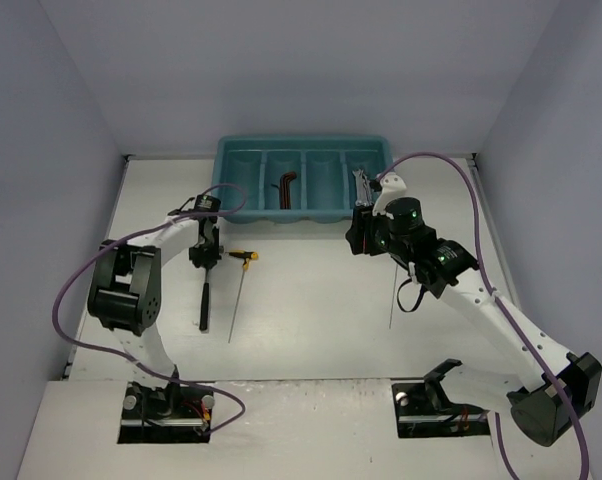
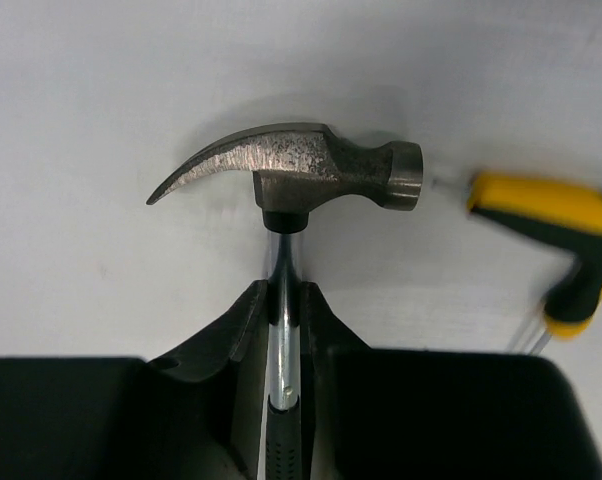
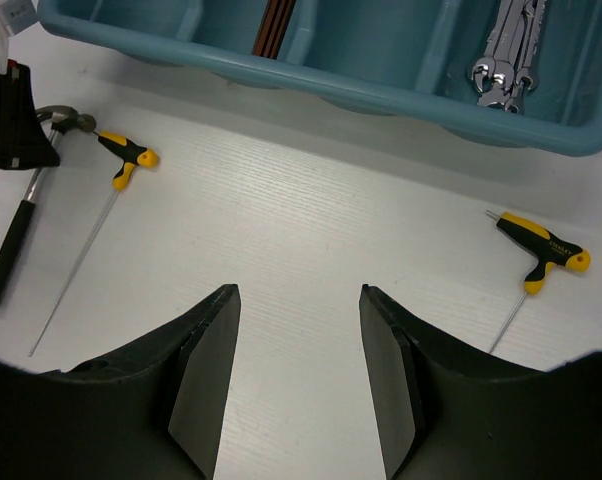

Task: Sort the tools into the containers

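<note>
1. At the near side of the white desk (image 1: 311, 335) is the black grip end of the hammer (image 1: 204, 300). The hammer runs away from the near edge, with its head at the far end.
2. Just right of the hammer and apart from its handle lies the first T-handle driver (image 2: 561, 210). Its thin shaft runs roughly alongside the hammer, and its yellow-and-black handle is at the far end.
3. The left claw (image 2: 284, 340) sits over the hammer's bright steel shank, just below the head. Its two black fingers are drawn in narrow and press the shank from both sides, so it grips the hammer.
4. In the left wrist view the steel head has its curved nail-puller to the left and its round striking face to the right. The face is just beside the first driver's handle, and I cannot tell whether they touch. I also cannot tell whether the head rests on the desk or is slightly raised.
5. On the right half of the desk lies the second T-handle driver (image 3: 538, 262), handle toward the far side and shaft toward the near edge. In the top view the right arm covers its handle.
6. The right claw (image 3: 296, 375) hovers above bare desk between the two drivers. Its fingers stand about halfway apart with nothing between them.
7. Farthest back is the teal tray (image 3: 311, 82), with four long compartments side by side. The dark reddish-brown hex keys (image 1: 288, 186) lie in the second compartment from the left. The silver wrenches (image 3: 506, 45) lie in the rightmost one.
</note>
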